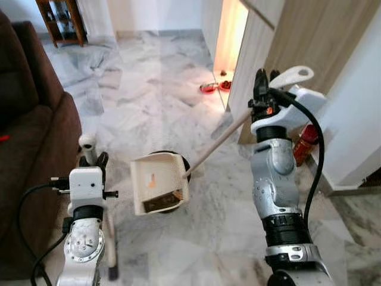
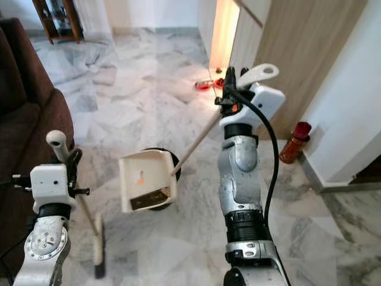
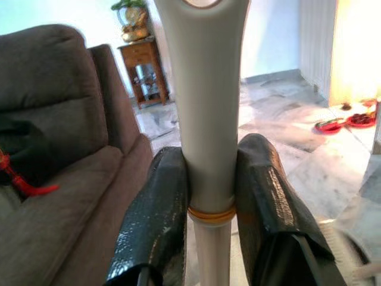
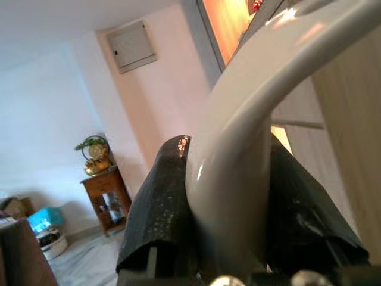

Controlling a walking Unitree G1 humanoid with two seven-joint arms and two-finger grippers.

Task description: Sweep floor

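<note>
The grey-veined white marble floor (image 1: 155, 77) stretches from the robot's feet to a far white wall, bordered on the robot's left by a dark brown fabric sofa (image 1: 27, 137) and on its right by a pale wood-grain cabinet (image 1: 297, 42) with a warmly lit opening. A small dark wooden side table (image 1: 59, 21) stands at the far end beyond the sofa. Near the middle of the floor a cream plastic dustpan (image 1: 159, 185) rests tilted over a round black object, a dark patch of debris near its lower edge; its long cream handle (image 1: 217, 142) slants up to the right end effector (image 1: 262, 89), whose black fingers (image 4: 161, 202) are clamped around the handle's curved white grip. The left end effector (image 1: 94, 159) is clenched on the upright cream handle of a broom (image 3: 208, 119), its fingers (image 3: 158, 220) pressed against both sides just above an orange ring; the broom's head (image 2: 99, 244) sits on the floor beside the left arm. A red bottle (image 2: 294, 142) stands at the cabinet's foot, and two red dishes (image 1: 215, 87) lie on the floor at the lit opening.
</note>
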